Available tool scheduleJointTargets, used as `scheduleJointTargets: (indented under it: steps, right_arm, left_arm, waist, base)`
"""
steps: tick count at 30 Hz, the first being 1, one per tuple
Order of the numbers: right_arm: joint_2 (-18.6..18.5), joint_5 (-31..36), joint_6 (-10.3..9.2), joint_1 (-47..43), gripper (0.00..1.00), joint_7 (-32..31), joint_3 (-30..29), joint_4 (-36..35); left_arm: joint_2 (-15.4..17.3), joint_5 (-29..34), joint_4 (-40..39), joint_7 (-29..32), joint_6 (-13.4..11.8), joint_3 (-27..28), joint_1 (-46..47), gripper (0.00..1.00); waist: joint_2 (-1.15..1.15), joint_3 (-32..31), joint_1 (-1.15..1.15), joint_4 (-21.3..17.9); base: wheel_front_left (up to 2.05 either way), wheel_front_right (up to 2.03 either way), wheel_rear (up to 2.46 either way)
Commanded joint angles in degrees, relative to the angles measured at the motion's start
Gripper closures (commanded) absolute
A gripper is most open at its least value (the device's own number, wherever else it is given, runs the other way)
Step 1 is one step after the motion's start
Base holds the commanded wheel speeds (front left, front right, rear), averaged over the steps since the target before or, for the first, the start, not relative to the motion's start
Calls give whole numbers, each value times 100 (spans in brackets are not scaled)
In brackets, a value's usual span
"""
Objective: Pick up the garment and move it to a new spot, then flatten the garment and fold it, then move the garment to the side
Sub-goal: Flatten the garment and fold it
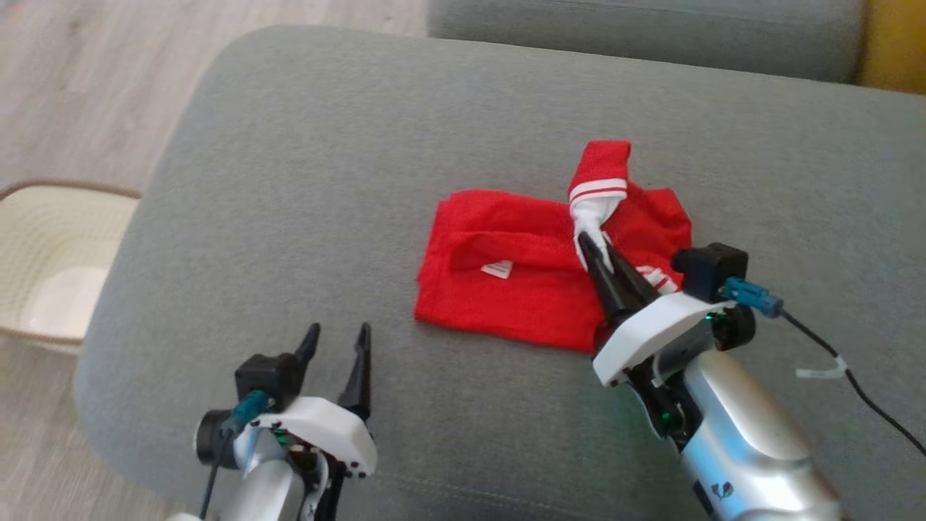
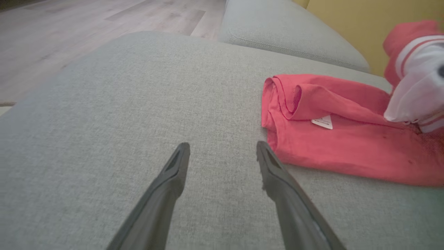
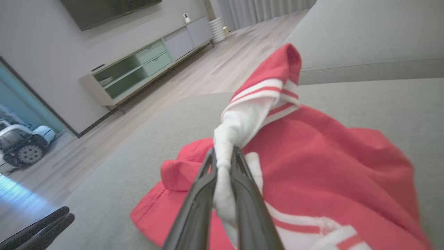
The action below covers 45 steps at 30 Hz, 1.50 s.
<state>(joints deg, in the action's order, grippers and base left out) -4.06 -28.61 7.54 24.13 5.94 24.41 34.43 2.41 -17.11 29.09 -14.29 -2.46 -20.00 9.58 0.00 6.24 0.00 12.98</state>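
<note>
Red cloth, the garment (image 1: 521, 289), lay partly folded on the grey sofa seat (image 1: 311, 166), with a small white tag (image 1: 497, 269) on top. The right jaws were clenched on a white bit of the garment. That bit, a striped end (image 1: 597, 195) in red and white, stood up past the jaw tips, above the flat part. The rest of the garment spread out under those jaws and to their left. The left jaws were wide apart and held nothing. They sat low over the bare seat, with the garment's edge just off to their right, not touching.
</note>
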Motion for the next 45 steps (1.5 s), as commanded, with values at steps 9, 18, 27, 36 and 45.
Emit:
scheduleJointTargets:
  steps: [9,18,27,36,45]
  right_arm:
    - [116,-478,-5,741,100,250,657,386]
    - [117,-747,-5,1182,0,715,846,1144]
    - [115,127,-5,1225,0,902,-501,1302]
    - [117,1302,-5,326,0,905,-2089,428]
    - [117,1710,-5,-360,0,905,-2407,-43]
  left_arm:
    - [47,-194,-169,-71,-23,-408,315,0]
    - [47,-319,-181,-71,-161,-543,269,0]
    - [47,-240,-308,-71,-248,-287,321,0]
    - [47,2,-449,-71,-359,140,297,0]
    - [47,282,-530,-71,-418,489,148,0]
  waist:
    - [0,101,0,821]
    - [0,124,0,935]
    - [0,140,0,370]
    - [0,111,0,-347]
    - [0,18,0,-790]
  base:
    - [0,0,0]
    - [0,0,0]
    - [0,0,0]
    - [0,0,0]
    - [0,0,0]
